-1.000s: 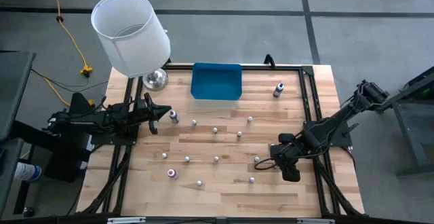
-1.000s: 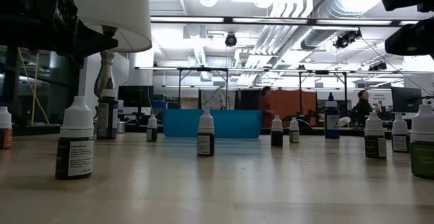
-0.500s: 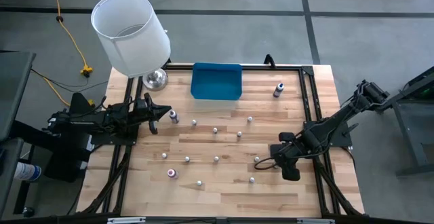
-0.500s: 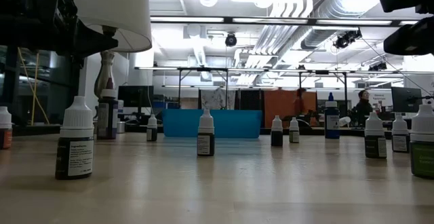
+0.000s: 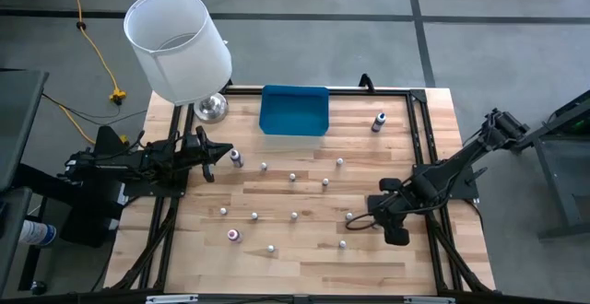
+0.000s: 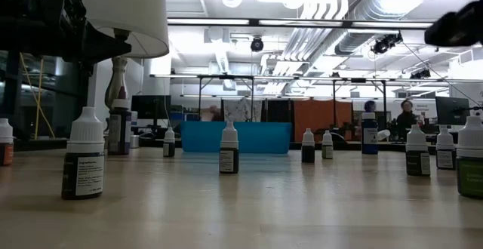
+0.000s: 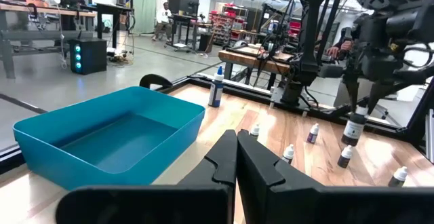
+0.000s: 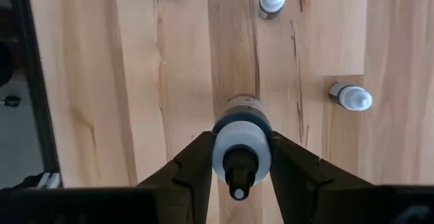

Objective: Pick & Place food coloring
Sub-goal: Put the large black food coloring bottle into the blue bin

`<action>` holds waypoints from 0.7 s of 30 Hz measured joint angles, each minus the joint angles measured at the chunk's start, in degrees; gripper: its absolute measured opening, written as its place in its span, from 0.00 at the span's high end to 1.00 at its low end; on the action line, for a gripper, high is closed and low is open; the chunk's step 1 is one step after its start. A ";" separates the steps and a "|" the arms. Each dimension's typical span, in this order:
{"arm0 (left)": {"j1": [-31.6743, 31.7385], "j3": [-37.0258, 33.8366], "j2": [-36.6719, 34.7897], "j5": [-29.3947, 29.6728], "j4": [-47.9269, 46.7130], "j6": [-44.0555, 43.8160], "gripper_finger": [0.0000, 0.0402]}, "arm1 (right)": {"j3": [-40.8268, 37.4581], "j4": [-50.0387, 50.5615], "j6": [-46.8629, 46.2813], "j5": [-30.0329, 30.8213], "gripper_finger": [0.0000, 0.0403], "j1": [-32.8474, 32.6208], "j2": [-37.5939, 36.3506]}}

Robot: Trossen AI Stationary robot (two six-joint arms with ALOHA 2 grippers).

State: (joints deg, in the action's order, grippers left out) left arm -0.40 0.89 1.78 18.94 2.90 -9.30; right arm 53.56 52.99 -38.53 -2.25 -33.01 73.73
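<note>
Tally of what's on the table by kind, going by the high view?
small food coloring bottles: 13, one of them gripped by the right gripper
taller blue bottle: 1
blue bin: 1
lamp: 1
Total: 16

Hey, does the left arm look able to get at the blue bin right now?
Probably yes. The left gripper is shut with nothing in it, and the blue bin sits just ahead of it with nothing between.
</note>
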 joint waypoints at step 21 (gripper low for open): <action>0.00 0.02 0.00 0.00 0.00 0.00 1.00 | 28.34 9.32 23.70 0.84 0.71 16.68 0.00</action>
State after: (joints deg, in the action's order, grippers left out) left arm -0.40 0.91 1.78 18.94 2.90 -9.30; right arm 81.90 62.30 -14.84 -1.40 -16.33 73.73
